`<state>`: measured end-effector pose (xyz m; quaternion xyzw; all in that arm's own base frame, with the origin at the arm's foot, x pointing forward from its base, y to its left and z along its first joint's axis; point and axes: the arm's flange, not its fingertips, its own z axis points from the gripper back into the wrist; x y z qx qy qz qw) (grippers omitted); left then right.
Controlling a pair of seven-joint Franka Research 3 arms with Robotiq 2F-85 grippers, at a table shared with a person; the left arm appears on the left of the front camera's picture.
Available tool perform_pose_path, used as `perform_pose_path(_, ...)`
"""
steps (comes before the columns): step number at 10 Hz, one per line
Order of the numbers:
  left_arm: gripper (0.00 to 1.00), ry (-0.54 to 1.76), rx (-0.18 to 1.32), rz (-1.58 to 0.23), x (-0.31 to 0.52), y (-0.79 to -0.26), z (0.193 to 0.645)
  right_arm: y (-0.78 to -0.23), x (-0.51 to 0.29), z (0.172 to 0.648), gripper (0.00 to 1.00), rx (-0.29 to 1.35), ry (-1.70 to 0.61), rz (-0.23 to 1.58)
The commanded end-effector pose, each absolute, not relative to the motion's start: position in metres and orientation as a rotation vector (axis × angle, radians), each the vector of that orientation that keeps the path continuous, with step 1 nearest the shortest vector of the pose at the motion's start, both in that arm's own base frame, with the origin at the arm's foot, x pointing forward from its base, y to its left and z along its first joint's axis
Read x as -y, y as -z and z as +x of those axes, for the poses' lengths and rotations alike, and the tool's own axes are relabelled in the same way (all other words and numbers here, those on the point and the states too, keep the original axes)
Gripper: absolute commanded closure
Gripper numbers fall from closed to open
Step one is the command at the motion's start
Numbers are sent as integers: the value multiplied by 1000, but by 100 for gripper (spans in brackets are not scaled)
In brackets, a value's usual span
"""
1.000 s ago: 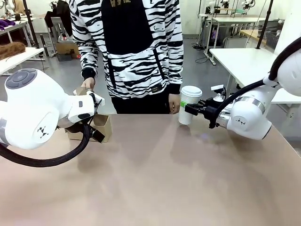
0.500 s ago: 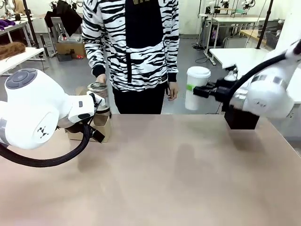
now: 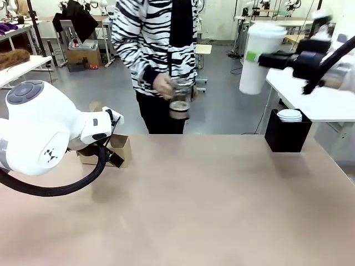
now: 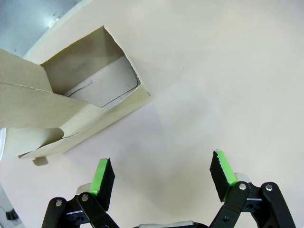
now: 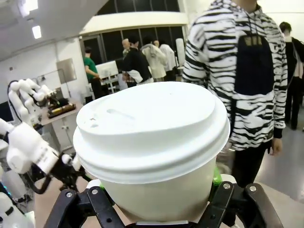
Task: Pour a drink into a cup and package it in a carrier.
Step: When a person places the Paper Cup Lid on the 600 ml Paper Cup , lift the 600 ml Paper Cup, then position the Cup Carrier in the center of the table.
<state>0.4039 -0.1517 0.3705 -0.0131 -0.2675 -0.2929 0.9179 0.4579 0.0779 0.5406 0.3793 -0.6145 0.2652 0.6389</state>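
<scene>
My right gripper point(image 3: 260, 57) is shut on a white paper cup point(image 3: 257, 58) with a white lid and holds it high at the far right, well above the table. In the right wrist view the cup point(image 5: 152, 147) stands upright between the jaws. The person beyond the far edge holds the glass pot with the dark drink point(image 3: 178, 101) in one hand. The brown cardboard carrier point(image 3: 120, 148) sits on the table at the far left, partly behind my left arm point(image 3: 44, 133). My left gripper point(image 4: 162, 173) hangs open and empty just beside the carrier point(image 4: 85, 95).
A black box point(image 3: 285, 136) topped with white lids stands at the table's far right edge. Other tables, equipment and people fill the room behind the person.
My right gripper has lifted the cup from the table up and to the right. The person has taken the pot from near the carrier and carried it rightward. The left arm stayed still.
</scene>
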Motion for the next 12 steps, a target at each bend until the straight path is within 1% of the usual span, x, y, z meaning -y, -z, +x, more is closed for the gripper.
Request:
perform_pose_path(1,0,602,550,-28,151,-371,404,-554,-76,446,19,1347,-587,876)
perform_pose_path(2,0,602,550,-28,151,-371,404,-564,-78,439,19,1330,-585,867)
perform_pose_path(3,0,602,550,-28,151,-371,404,-570,-74,437,19,1291,-606,894)
perform_pose_path(4,0,602,550,-28,151,-371,404,-562,-75,443,19,1381,-600,873)
perform_pose_path(12,0,602,550,-28,151,-371,404,-562,-75,443,19,1381,-600,873)
